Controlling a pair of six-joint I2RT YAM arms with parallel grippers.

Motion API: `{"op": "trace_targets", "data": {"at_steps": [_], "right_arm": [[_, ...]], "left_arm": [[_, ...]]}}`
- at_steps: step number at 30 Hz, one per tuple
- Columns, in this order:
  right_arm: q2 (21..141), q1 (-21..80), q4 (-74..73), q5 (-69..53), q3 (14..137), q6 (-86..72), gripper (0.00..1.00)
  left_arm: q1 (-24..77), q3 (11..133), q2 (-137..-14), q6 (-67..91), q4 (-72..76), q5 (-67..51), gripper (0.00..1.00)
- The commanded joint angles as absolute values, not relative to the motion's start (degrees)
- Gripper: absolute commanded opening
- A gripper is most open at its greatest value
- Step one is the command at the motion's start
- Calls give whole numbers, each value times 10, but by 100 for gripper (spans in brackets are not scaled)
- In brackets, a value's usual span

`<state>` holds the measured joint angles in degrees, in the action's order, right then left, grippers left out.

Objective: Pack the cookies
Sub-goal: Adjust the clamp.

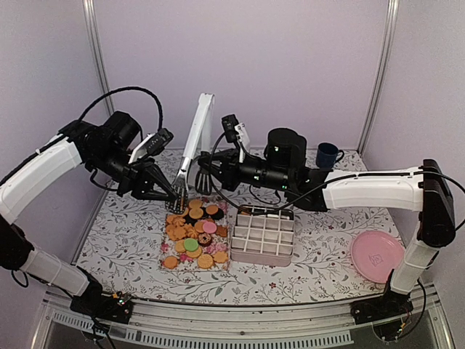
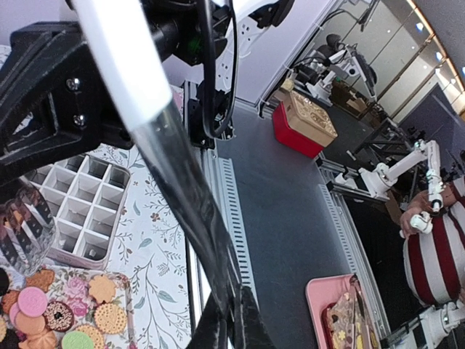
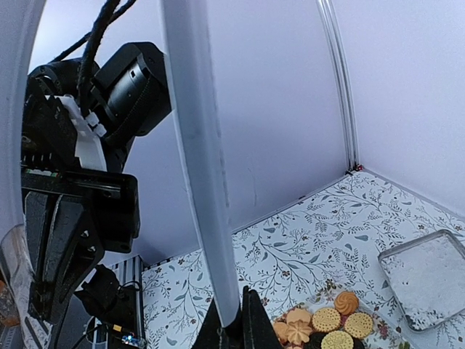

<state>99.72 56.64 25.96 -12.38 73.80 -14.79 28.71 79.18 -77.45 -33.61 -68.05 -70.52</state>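
The cookies lie in a heap on a floral tray: mostly golden-orange, some dark, one pink, one green. White plastic tongs stand upright above the tray's far end. My left gripper is shut on one tong arm near its tip; the left wrist view shows the arm running down into the closed jaws of that gripper. My right gripper is shut on the other tong arm, pinched between its fingers. The cookies also show in the left wrist view and the right wrist view.
A white grid box with empty cells stands right of the tray. A large pink plate lies at the front right. A blue mug stands at the back. A pale square container shows at the right wrist view's edge.
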Motion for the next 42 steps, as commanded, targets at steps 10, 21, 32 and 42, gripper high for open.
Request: {"op": "trace_targets", "data": {"at_steps": [10, 21, 32, 42], "right_arm": [[986, 528, 186, -237, 739, -169, 68], [915, 510, 191, -342, 683, -128, 99], [987, 508, 176, -469, 771, -126, 99], [1015, 519, 193, -430, 785, -117, 94]], "left_arm": [[296, 713, -735, -376, -575, -603, 0], [300, 681, -752, -379, -550, -567, 0], [308, 668, -772, -389, -529, -533, 0], [311, 663, -771, -399, -540, -544, 0]]}}
